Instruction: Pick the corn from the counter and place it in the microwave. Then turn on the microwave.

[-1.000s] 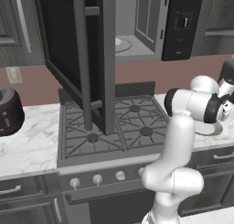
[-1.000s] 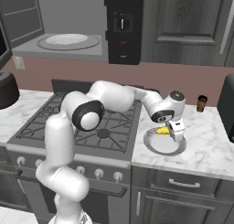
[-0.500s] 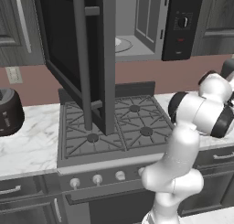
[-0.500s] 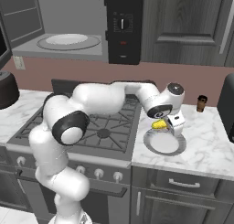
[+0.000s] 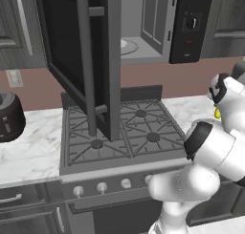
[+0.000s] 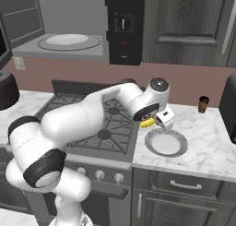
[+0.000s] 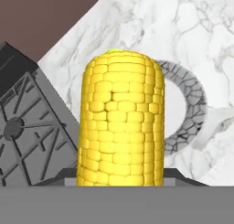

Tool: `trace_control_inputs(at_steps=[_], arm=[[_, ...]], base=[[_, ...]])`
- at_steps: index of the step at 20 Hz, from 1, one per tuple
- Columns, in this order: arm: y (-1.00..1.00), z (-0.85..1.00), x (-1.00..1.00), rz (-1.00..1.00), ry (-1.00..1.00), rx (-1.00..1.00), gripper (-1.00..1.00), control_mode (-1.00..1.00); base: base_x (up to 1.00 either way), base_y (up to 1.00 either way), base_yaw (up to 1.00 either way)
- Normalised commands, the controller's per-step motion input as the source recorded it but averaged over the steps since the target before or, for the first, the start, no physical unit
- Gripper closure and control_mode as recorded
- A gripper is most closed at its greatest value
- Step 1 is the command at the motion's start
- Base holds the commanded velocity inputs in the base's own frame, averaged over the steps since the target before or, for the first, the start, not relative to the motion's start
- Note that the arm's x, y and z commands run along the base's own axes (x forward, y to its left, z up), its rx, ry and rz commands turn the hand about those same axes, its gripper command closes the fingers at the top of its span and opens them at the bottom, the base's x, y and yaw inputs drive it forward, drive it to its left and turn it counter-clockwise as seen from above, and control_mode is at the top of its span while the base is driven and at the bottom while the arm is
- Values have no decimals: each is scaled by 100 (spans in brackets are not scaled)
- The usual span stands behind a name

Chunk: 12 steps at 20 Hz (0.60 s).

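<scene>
The two-finger gripper [image 6: 152,122], clamped on the small yellow corn cob [image 7: 121,122], hung above the white marble counter's [image 6: 207,142] stove-side edge; a steady lift into the black microwave [image 6: 69,47] seemed wise.

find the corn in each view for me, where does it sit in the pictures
Left base view: corn, a yellow sliver at the right edge, behind the arm.
Right base view: centre, above the plate.
Hand view: centre, upright, large.
Shared landmark: the stove.

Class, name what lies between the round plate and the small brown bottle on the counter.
Bare marble counter separates the plate from the bottle, seen in the right base view.
</scene>
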Motion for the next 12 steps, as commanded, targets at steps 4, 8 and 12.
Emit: trace_control_inputs(at_steps=[4,8,12], arm=[[72,61,-47,18,-4,-15,100,-100],[76,60,-50,20,0,-14,100,-100],[69,55,-61,22,-1,-14,100,-100]], base=[[0,0,0],[0,0,0],[0,0,0]])
